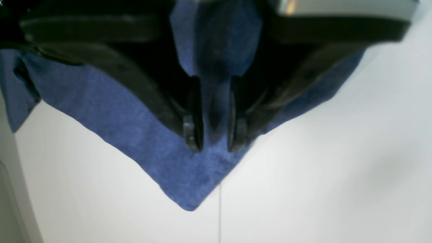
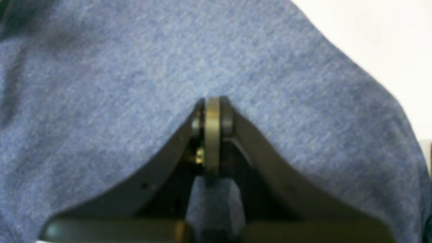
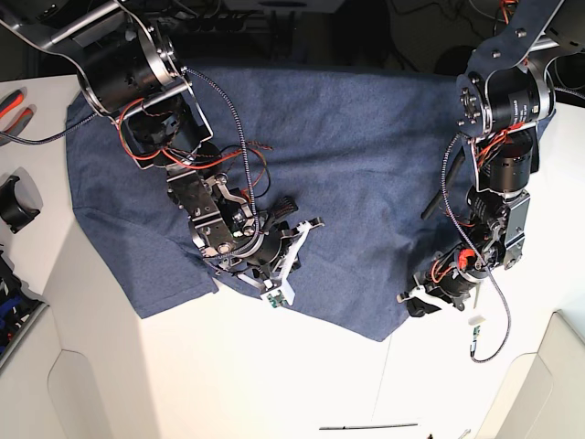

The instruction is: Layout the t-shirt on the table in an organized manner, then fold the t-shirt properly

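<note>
Layout is partly done: I see the t-shirt [image 3: 347, 174] spread across the desk [image 3: 183, 384], one corner pointing toward me, wrinkles remaining, no fold made. My left gripper [image 1: 214, 146] is closing over cloth near that corner, its jaws still a little apart and holding nothing yet. My right gripper [image 2: 212, 104] is clenched, pressed against the shirt body.
</note>
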Motion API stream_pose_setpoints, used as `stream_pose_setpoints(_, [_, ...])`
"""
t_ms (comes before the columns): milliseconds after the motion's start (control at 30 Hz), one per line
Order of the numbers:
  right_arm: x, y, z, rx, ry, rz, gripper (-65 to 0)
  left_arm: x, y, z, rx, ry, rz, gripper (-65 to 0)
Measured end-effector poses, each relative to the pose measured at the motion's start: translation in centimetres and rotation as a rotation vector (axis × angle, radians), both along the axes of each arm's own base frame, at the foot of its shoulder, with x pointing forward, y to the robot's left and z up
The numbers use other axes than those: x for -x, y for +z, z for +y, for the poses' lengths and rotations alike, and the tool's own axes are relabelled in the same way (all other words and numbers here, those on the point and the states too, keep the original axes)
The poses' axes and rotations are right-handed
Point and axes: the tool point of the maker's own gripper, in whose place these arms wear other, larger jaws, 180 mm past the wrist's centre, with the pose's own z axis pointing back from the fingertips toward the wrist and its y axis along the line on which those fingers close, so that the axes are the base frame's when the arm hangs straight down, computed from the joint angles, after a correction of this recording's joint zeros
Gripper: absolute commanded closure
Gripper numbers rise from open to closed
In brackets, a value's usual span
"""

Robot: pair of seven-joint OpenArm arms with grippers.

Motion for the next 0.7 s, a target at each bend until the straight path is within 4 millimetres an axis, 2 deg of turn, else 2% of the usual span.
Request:
stream_pose_setpoints(67, [0.0,0.0,0.0,0.000,0.000,0.000,0.0,0.0,0.2,-0.4,0.007,-0.021,-0.009,-0.6])
stream_pose_setpoints(267, [0.0,0.0,0.0,0.000,0.000,0.000,0.0,0.0,0.2,-0.4,0.006,-0.022,-0.010,0.0])
stream_pose_setpoints(367, [0.0,0.0,0.0,0.000,0.000,0.000,0.0,0.0,0.0,-0.1,-0.057,-0.043,-0.012,0.0])
stream_pose_setpoints(400, [0.0,0.0,0.0,0.000,0.000,0.000,0.0,0.1,-0.1,-0.2,-0.091,-0.059,-0.016,-3.6])
stream_pose_setpoints(467, [0.0,0.0,0.0,0.000,0.000,0.000,0.0,0.1,-0.3,-0.4,-0.157,-0.104,-0.017,-15.7])
stream_pose_setpoints(500, [0.0,0.0,0.0,0.000,0.000,0.000,0.0,0.1,-0.4,-0.7,-0.187,-0.128,-0.020,-19.1])
stream_pose_setpoints(700, [0.0,0.0,0.0,0.000,0.000,0.000,0.0,0.1,-1.1,-2.9,-0.298,-0.220,-0.022,-20.3])
